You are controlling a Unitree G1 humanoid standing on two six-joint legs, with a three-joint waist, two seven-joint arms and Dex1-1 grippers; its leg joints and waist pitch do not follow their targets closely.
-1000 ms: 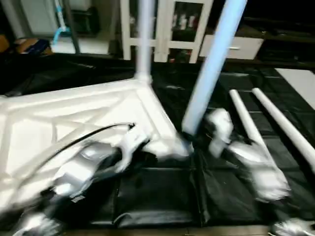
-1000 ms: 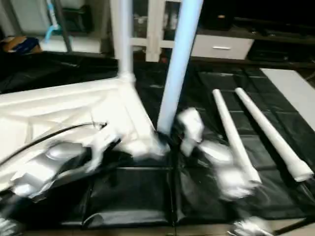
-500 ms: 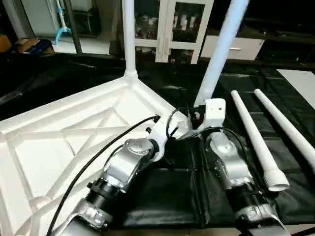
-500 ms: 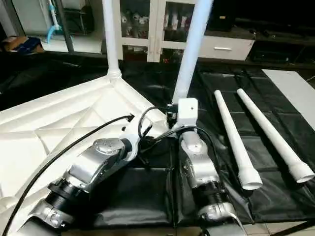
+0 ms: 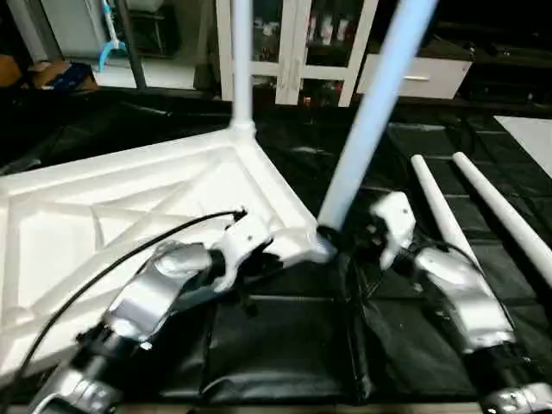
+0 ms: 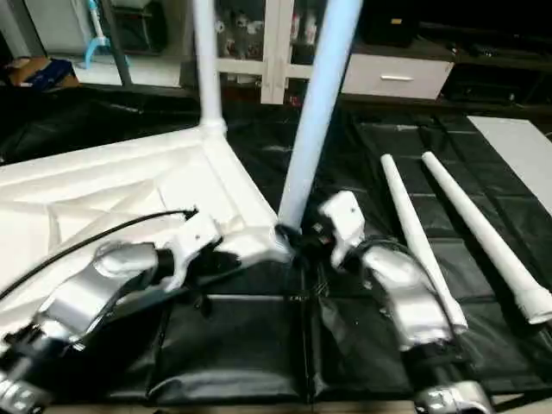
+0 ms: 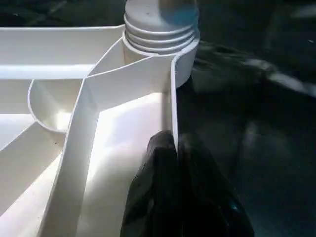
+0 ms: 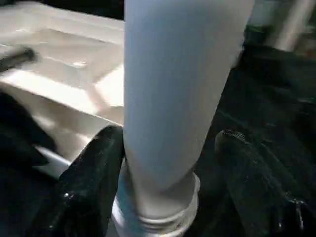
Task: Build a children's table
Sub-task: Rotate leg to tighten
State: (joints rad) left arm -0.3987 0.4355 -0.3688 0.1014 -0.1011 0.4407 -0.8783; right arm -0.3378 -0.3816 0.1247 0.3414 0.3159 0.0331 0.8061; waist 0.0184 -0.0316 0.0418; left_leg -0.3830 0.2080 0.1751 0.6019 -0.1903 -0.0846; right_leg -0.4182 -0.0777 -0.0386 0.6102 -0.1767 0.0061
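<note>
Black fingers of the right pincer (image 8: 168,187) stand on either side of the base of a white leg (image 8: 177,98), one finger against it and the other a little apart, so the hold looks slack and I cannot tell whether it truly grips; the leg rises, leaning, from the near corner socket (image 7: 160,49) of the tabletop (image 5: 103,224), its threads partly showing above the socket rim; the left pincer (image 7: 170,163) is closed, its fingers pressed together at the top's thin side wall just beside that socket, steadying the corner; the top lies ribs-up on black sheeting (image 5: 276,345); a second leg (image 5: 241,60) stands upright in the far corner, and two spare legs (image 6: 448,233) lie side by side on the sheeting to the right, well apart from the top.

Plastic this smooth is probably light, stiff and slippery; a leg is best taken low, near the thread, where a twist carries well; the top's walls are thin, so pinching a rib is safer than pushing.

Room lies open to the right and front; the leaning leg and cabinets behind limit a high sweep.
</note>
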